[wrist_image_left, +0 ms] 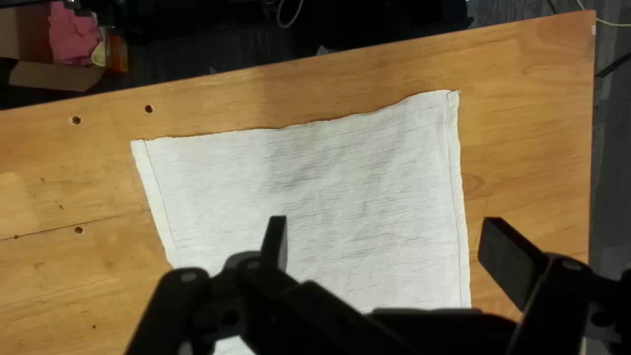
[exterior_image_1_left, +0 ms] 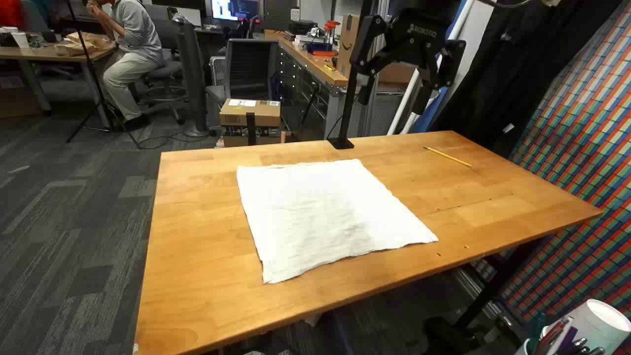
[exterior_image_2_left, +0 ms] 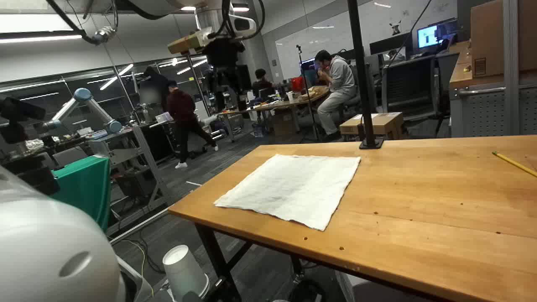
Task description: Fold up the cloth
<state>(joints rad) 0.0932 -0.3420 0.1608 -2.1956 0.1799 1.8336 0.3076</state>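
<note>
Cloth [exterior_image_1_left: 320, 217] flat and unfolded on the tabletop [exterior_image_1_left: 197, 256], its near edge roughly along the tabletop's near side; pencil [exterior_image_1_left: 447, 156] well apart, to the far right. Fingers [wrist_image_left: 512, 264] spread wide, holding nothing, aimed down and raised well clear of the cloth in both exterior views. Relation that matters: in the wrist view the cloth lies roughly below the fingers, one finger showing against the cloth, its mate against the tabletop just past a side edge. That view reads turned about: two holes [wrist_image_left: 75, 120] at its left show by the cloth's right near corner in both exterior views, so the edge at its right is the cloth's left edge in the scene. The gap therefore appears to span the left edge, finger to finger running left to right, much in line with the near edge. No long axis stands out; the cloth looks close to square, its far part partly hidden in the wrist view. Folding judged not yet begun. Next move probably calls for going down at the left edge, nipping it and carrying it right; thin-looking, it may slip the pinch.
</note>
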